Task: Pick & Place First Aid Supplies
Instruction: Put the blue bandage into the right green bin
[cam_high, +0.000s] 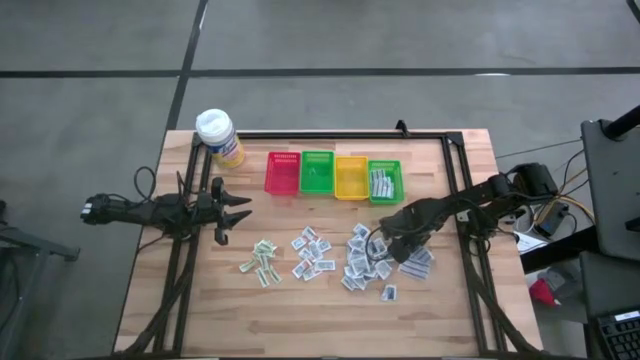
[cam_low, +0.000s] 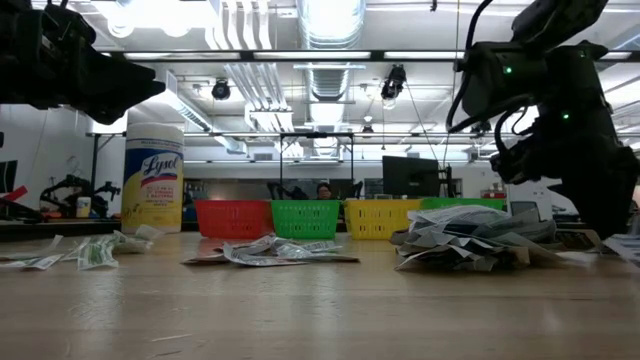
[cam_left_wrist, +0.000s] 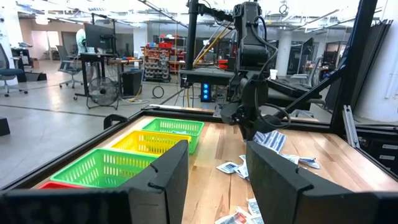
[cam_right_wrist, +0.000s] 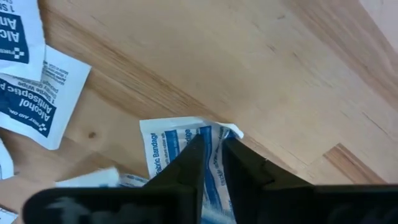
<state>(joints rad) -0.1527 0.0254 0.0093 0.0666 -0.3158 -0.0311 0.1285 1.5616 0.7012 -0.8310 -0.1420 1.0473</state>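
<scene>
Right gripper pinching a bandage packet from the right-hand pile; left gripper waiting, partly open.

The left gripper (cam_high: 243, 209) hovers near the table's left edge, fingers apart and empty. The first aid supplies (cam_high: 312, 252) lie in three loose heaps along the table's middle, near side of the baskets (cam_high: 316, 174). At the right heap, the right gripper (cam_right_wrist: 211, 163) has narrowed onto a bandage packet (cam_right_wrist: 165, 143). These packets look light, thin and floppy, probably slick; a free edge seems the best hold.
</scene>
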